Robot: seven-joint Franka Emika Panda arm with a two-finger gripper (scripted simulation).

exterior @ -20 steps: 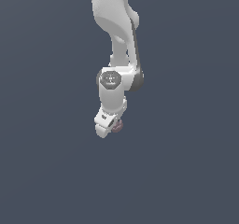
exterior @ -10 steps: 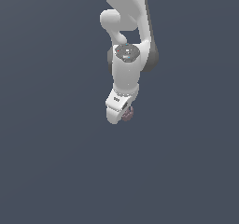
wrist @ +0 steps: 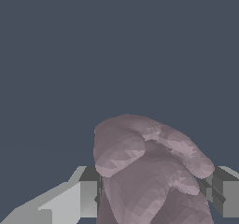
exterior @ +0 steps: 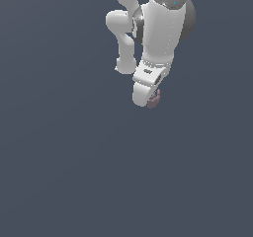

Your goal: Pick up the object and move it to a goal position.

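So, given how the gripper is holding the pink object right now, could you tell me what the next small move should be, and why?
Probably carry on toward the goal with the grip kept shut. The wrist view shows the lumpy pink object filling the gap between the two fingers, and in the exterior view it sits at the tip of the gripper. No goal marker is visible, so I cannot tell the direction.
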